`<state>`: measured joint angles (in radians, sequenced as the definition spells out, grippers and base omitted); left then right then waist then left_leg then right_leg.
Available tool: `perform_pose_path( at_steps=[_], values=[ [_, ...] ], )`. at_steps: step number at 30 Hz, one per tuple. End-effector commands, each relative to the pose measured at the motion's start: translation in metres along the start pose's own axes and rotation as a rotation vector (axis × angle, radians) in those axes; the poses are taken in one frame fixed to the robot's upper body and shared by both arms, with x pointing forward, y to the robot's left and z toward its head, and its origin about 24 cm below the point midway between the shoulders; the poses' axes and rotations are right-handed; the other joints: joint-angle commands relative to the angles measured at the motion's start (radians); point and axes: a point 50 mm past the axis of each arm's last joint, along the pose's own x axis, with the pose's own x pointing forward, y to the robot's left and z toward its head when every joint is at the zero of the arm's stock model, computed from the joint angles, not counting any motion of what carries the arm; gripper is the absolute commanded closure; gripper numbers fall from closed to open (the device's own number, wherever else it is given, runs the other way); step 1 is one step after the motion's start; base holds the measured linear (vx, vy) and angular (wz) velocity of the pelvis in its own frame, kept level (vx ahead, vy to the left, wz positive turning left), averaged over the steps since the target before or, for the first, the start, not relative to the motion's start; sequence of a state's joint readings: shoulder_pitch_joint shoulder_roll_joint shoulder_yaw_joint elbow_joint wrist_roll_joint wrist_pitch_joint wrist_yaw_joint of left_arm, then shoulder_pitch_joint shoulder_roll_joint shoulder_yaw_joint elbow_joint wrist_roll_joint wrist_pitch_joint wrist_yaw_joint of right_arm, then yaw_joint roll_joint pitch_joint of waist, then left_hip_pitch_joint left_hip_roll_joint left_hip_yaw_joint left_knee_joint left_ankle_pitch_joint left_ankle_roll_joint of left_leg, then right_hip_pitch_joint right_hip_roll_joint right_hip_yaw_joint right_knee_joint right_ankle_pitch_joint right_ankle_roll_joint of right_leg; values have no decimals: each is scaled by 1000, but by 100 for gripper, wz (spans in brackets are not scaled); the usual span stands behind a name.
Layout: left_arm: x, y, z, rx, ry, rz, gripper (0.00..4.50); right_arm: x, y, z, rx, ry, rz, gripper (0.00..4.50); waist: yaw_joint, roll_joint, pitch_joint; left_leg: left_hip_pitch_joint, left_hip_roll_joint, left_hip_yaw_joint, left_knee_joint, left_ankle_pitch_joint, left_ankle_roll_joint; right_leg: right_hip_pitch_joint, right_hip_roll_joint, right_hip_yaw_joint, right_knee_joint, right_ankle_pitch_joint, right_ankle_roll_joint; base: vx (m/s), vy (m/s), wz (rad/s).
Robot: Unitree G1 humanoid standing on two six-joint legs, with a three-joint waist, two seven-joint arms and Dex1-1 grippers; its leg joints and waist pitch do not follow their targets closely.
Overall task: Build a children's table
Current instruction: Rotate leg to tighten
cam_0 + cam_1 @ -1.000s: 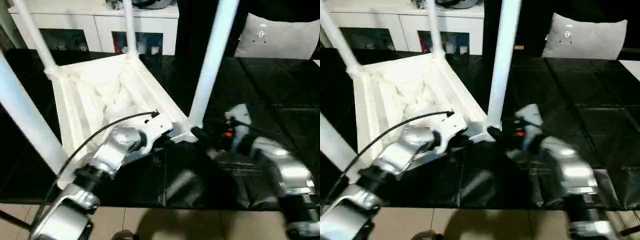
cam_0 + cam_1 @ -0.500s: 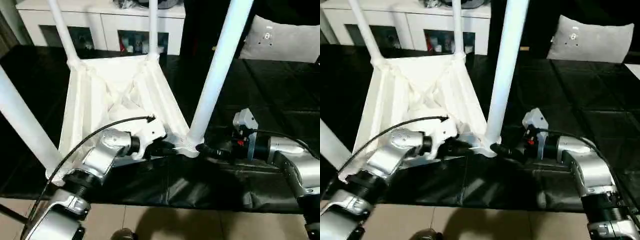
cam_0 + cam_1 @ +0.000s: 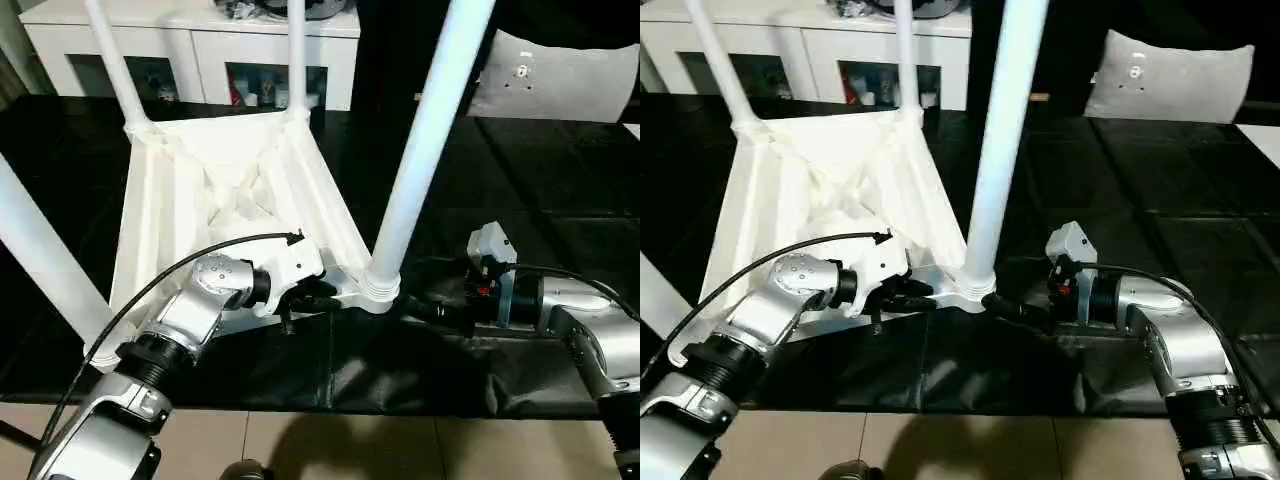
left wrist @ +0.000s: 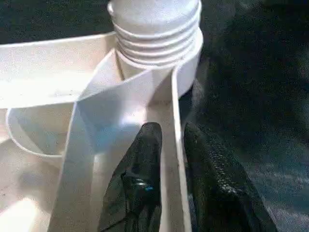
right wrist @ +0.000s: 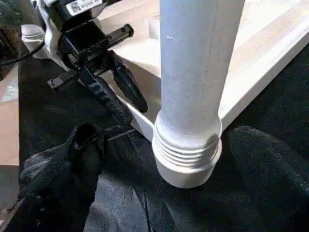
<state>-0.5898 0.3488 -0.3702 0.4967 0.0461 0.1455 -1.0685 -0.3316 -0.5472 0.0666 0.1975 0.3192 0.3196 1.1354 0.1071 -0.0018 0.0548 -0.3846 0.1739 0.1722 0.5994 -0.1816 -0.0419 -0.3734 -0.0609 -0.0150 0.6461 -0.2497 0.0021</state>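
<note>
The left gripper (image 4: 169, 159) sits at the near edge of an upturned table, its two black fingers (image 4: 140, 164) slightly parted and straddling the thin white rim, one finger inside the rim and one outside. From the wrist view it is hard to tell whether the fingers press the rim or only bracket it.

The right gripper (image 5: 193, 159) stands wide open on the other side of the same corner. Its two black fingers (image 5: 82, 150) hang above the black cloth, one on each side of the base of the nearest leg (image 3: 425, 140), apart from it and holding nothing.

The children's table (image 3: 215, 190) is white plastic and lies upside down on the work table (image 3: 540, 180), which is covered in black cloth. Its rectangular top faces down, so the ribbed underside shows, with raised ribs crossing inside a shallow walled frame. Each corner has a rounded socket. The socket (image 5: 186, 162) at the near corner is ringed with ridges where the leg enters it.

Four long white tube legs stand up from the corners: the nearest one between the grippers, one at the near left (image 3: 40, 255), and two at the far corners (image 3: 115, 60) (image 3: 296, 55).

Beyond the work table stand a white cabinet (image 3: 200, 40) and a grey cushion (image 3: 560, 75).
</note>
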Motion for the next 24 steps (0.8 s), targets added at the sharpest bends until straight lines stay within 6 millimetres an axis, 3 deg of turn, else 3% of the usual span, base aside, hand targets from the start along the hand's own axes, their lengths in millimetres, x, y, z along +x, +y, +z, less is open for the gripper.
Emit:
perform_pose_path(
  at_steps=[1, 5, 6, 11, 13, 14, 15, 16, 20, 21, 24],
  values=[
    [-1, -6, -22, -54, 100, -22, 381, -2, 0, 4, -32, 7, 7, 10, 5, -17, -60, 17, 55, -17, -67, -118, 61, 34, -83, 31, -84, -28, -236, 0, 0, 0],
    [0, -6, -20, -62, 89, -17, 394, -1, -1, 4, -38, 15, 6, 10, 4, -17, -61, 17, 54, -16, -66, -110, 67, 35, -82, 31, -82, 1, -247, 0, 0, 0],
    [0, -6, -21, -66, 88, -15, 415, -1, -1, 4, -43, 18, 5, 10, 4, -17, -61, 17, 54, -16, -65, -111, 68, 35, -82, 30, -82, 0, -249, 0, 0, 0],
    [0, -6, -21, -61, 82, -11, 447, 2, -5, 4, -58, 30, 4, 10, 4, -16, -58, 19, 55, -16, -68, -137, 59, 33, -83, 31, -87, -46, -248, 0, 0, 0],
    [0, -7, -17, -36, 49, -28, 447, 4, -9, 6, -73, 23, -2, 10, 4, -17, -58, 19, 55, -15, -68, -144, 53, 32, -85, 31, -89, -64, -247, 0, 0, 0],
    [0, -9, -14, -13, 27, -54, 447, 4, -11, 6, -73, 20, -4, 10, 3, -22, -58, 19, 54, -14, -69, -149, 51, 32, -83, 31, -90, -74, -245, 0, 0, 0],
    [0, -11, -12, 3, 14, -81, 447, 5, -13, 6, -70, 18, -5, 10, 4, -19, -59, 19, 55, -16, -68, -145, 51, 32, -85, 31, -89, -73, -247, 0, 0, 0],
    [0, -11, -12, 3, 15, -86, 450, 5, -13, 6, -69, 17, -5, 40, 2, -18, -59, 18, 55, -15, -68, -142, 52, 32, -84, 31, -88, -70, -248, 0, 0, 0],
    [0, -23, -5, 77, 2, -204, 450, 11, -16, 10, -64, -1, 27, 54, 8, -15, -65, 16, 55, -13, -62, -77, 81, 32, -79, 29, -72, 57, -264, 0, 0, 0],
    [1, -25, -4, 84, -3, -219, 450, 13, -15, 10, -64, 0, 51, 77, 14, -13, -68, 20, 57, -11, -59, -75, 89, 30, -78, 29, -71, 78, -271, 0, 0, 0],
    [2, -27, -3, 104, 7, -235, 450, 18, -11, 11, -59, 4, 120, 86, 20, -14, -67, 17, 58, -11, -60, -74, 95, 30, -77, 26, -68, 91, -275, 0, 0, 0]
  ],
)
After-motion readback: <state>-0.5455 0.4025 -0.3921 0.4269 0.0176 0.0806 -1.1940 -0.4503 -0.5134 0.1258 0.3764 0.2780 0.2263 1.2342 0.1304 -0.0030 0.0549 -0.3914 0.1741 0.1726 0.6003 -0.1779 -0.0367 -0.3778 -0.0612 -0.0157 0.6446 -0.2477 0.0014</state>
